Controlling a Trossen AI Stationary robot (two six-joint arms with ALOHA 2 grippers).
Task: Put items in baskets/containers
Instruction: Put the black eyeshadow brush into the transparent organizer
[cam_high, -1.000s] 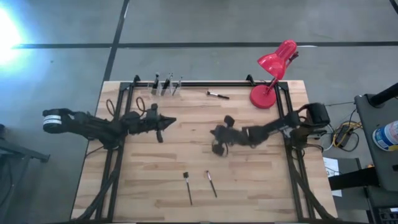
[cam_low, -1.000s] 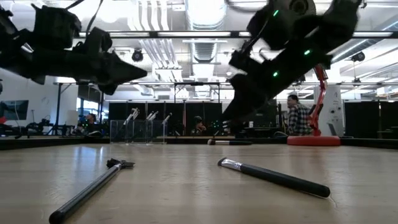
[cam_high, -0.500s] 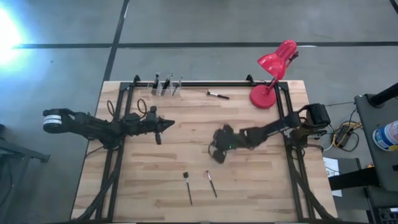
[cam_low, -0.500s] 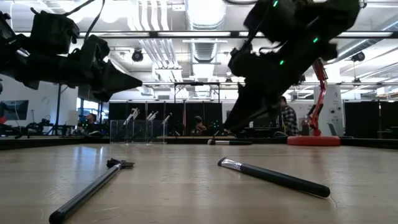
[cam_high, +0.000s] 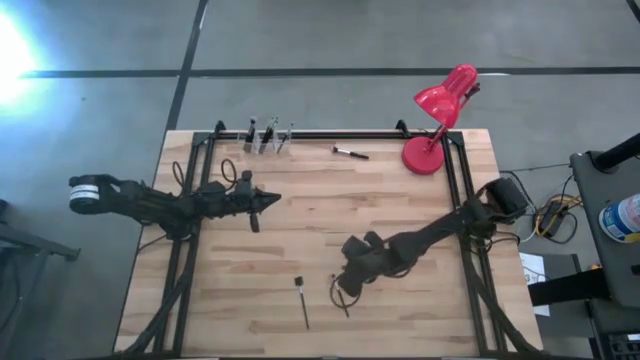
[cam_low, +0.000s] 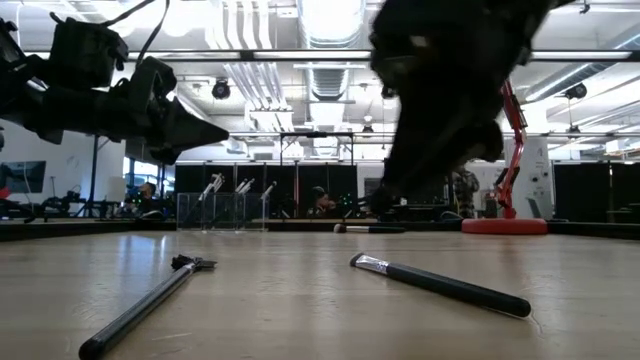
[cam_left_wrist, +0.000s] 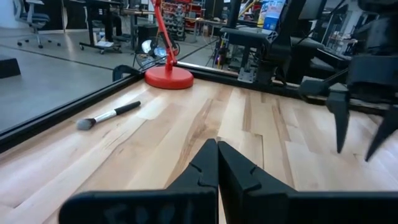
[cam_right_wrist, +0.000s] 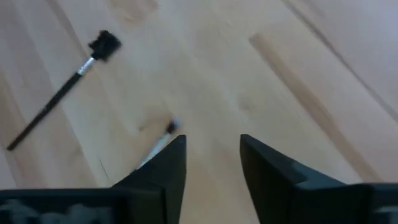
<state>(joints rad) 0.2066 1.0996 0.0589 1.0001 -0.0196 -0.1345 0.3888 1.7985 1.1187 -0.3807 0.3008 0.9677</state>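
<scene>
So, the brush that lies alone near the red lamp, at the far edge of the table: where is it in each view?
High view: the brush lies near the far edge, just left of the red lamp base.
Low view: the brush lies far back, flat, left of the red lamp base.
Left wrist view: the brush lies on the wood near the red lamp base.
Right wrist view: not in it.
Shared landmark: the red lamp base.

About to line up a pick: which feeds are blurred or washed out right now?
Low view: the right arm is a smeared dark mass, bright ceiling lights behind it. Right wrist view: soft, the brush by the right gripper is fuzzy. High view: glare at the left edge.
</scene>
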